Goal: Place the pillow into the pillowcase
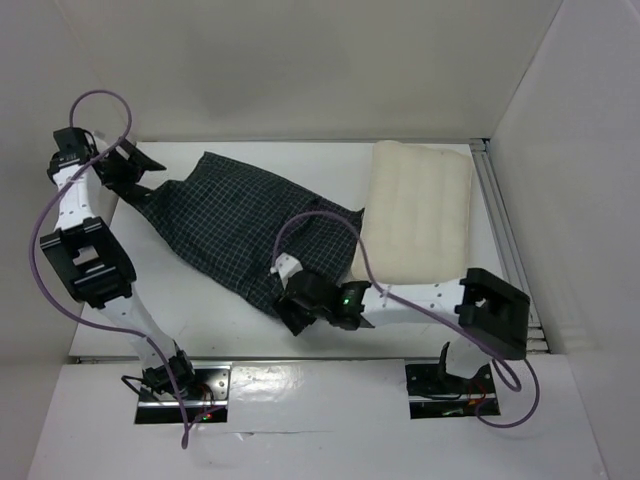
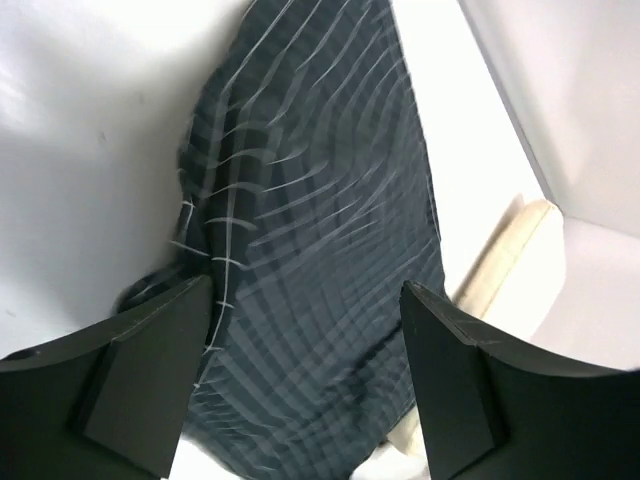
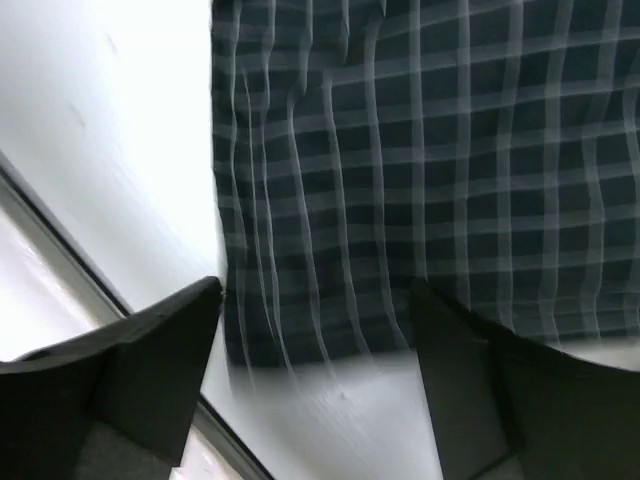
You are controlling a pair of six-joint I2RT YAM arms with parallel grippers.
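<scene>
The pillowcase (image 1: 245, 230), dark cloth with a fine light grid check, lies crumpled across the middle of the table. The cream-white pillow (image 1: 418, 210) lies at the right, its left edge touching the pillowcase. My left gripper (image 1: 135, 165) is open at the pillowcase's far left corner; the left wrist view shows the cloth (image 2: 320, 220) between the spread fingers and a strip of the pillow (image 2: 505, 250) beyond. My right gripper (image 1: 292, 312) is open just above the pillowcase's near edge; in the right wrist view the checked cloth (image 3: 420, 180) fills the space between its fingers, with bare table below the hem.
White walls enclose the table at the back and both sides. A metal rail (image 1: 505, 240) runs along the right edge beside the pillow. A dark strip (image 3: 60, 240) marks the table's near edge. Purple cables (image 1: 330, 225) loop over the arms.
</scene>
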